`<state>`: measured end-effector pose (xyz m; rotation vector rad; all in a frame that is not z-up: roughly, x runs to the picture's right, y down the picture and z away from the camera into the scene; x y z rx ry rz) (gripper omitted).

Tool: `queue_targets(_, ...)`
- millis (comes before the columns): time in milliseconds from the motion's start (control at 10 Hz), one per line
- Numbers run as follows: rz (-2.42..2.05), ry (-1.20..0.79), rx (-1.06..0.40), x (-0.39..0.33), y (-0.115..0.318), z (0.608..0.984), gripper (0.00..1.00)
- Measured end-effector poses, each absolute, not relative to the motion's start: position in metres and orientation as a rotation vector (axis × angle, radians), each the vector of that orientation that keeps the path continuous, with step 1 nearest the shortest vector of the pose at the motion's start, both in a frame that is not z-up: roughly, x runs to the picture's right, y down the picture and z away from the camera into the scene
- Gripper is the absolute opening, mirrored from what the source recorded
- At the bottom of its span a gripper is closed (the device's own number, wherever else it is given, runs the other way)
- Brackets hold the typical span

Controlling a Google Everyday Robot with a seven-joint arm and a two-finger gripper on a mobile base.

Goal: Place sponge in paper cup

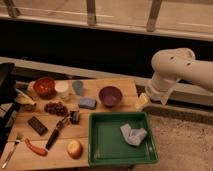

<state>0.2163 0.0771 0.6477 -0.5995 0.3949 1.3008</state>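
Note:
A blue sponge (pixel 87 103) lies flat on the wooden table (pixel 107 85), just left of a purple bowl (pixel 110 95). A white paper cup (pixel 62 89) stands upright further left, beside a red bowl (pixel 44 86). My gripper (pixel 142 101) hangs at the end of the white arm (pixel 172 70) over the table's right edge, to the right of the purple bowl and well away from the sponge and the cup. A pale yellow shape shows at its tip; I cannot tell what it is.
A green tray (pixel 99 150) with a crumpled grey cloth (pixel 132 134) sits at the front right. Grapes (pixel 56 108), a dark bar (pixel 38 125), a knife (pixel 56 134), an apple (pixel 74 148), a red chilli (pixel 36 148), a fork (pixel 11 152) and a grey-blue cup (pixel 77 86) lie around.

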Motion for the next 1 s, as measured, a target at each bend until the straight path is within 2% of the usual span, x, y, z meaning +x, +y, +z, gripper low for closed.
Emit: queue_targets(1000, 1.301, 0.392, -0.602, 0.2159, 0.0734, 0.6526, 0.80)
